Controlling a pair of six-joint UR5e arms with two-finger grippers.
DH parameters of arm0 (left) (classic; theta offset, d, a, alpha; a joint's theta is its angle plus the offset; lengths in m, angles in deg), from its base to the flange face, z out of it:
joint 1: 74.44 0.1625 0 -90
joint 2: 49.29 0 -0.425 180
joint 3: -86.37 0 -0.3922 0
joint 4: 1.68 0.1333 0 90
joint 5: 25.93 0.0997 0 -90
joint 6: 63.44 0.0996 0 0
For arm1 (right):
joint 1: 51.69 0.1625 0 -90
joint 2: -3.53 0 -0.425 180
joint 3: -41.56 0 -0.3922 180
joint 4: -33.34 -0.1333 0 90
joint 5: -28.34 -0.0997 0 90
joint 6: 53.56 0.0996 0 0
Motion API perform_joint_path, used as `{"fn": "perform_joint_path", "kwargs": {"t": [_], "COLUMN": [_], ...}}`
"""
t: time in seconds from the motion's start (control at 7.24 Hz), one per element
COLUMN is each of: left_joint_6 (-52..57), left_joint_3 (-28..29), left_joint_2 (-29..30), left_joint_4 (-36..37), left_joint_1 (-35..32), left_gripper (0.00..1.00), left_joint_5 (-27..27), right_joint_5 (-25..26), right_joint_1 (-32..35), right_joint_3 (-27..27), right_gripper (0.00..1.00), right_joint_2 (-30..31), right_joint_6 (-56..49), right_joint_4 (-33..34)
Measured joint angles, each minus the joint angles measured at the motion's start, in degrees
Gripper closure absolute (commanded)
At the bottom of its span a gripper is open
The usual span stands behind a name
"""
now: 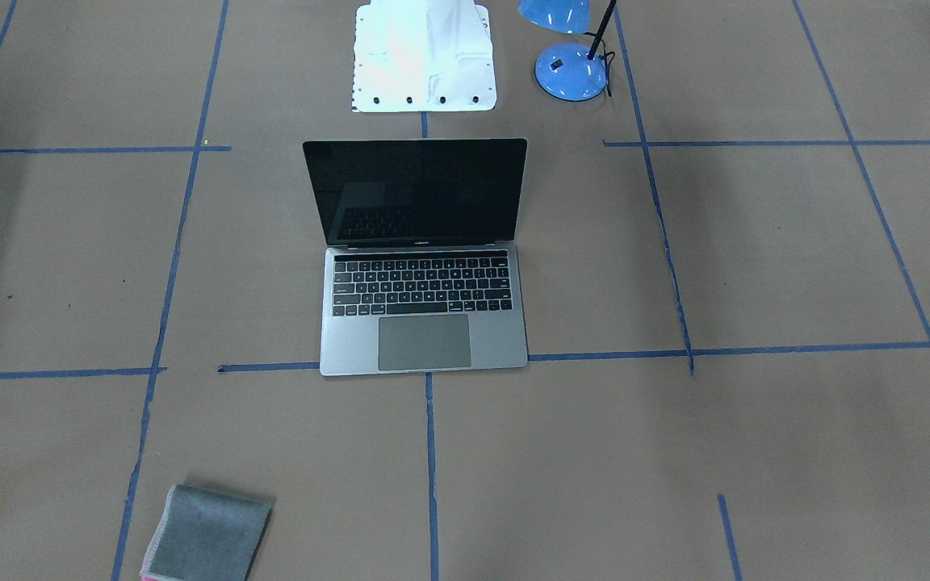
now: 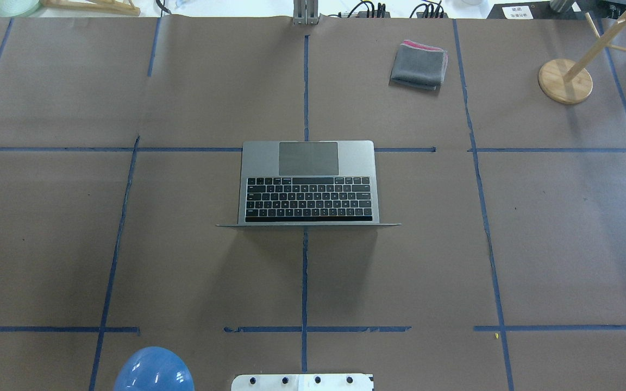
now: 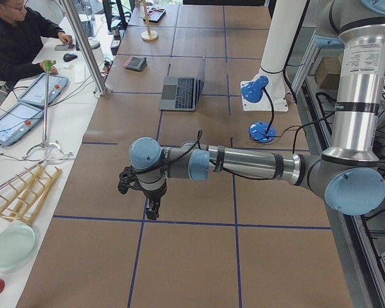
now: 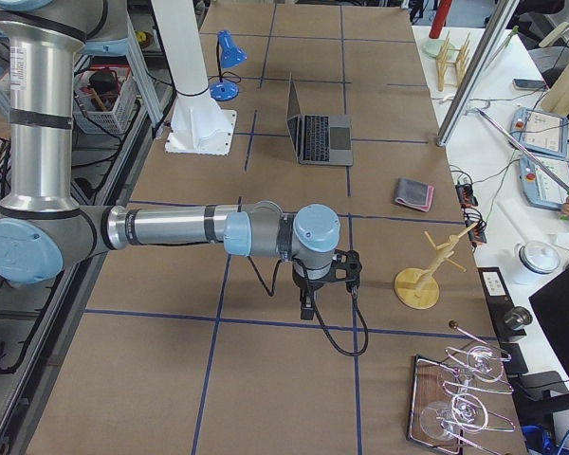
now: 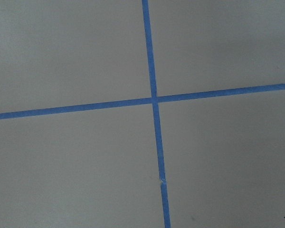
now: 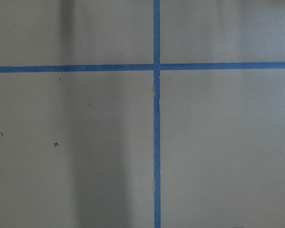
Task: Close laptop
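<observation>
The laptop (image 1: 423, 323) stands open in the middle of the table, its black screen upright and facing away from the robot. It also shows in the overhead view (image 2: 308, 163), the exterior left view (image 3: 183, 93) and the exterior right view (image 4: 318, 137). My left gripper (image 3: 153, 212) hangs over bare table far from the laptop, at the table's left end. My right gripper (image 4: 306, 308) hangs likewise near the right end. Both show only in the side views, so I cannot tell whether they are open or shut. The wrist views show only brown paper and blue tape.
A folded grey cloth (image 2: 419, 65) lies beyond the laptop to the right. A blue desk lamp (image 1: 570, 68) stands beside the white robot base (image 1: 425, 56). A wooden stand (image 2: 565, 81) is at the far right. An operator (image 3: 16, 38) sits at a side table.
</observation>
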Motion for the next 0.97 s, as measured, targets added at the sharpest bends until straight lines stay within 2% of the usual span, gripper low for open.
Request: {"fn": "perform_joint_path", "kwargs": {"t": [0.41, 0.97], "left_joint_6": [-5.62, -37.0], "left_joint_3": [-4.57, -22.66], "left_joint_2": [2.61, 5.02], "left_joint_4": [0.99, 1.67], "left_joint_1": [0.98, 16.85], "left_gripper": [0.0, 0.0], "left_joint_5": [-1.32, -3.47], "right_joint_5": [-0.09, -1.53], "right_joint_1": [-0.06, -0.54], "right_joint_3": [1.67, 1.65], "right_gripper": [0.0, 0.0], "right_joint_2": [-2.26, -1.88], "right_joint_6": [0.09, 0.01], "right_joint_4": [0.38, -0.9]}}
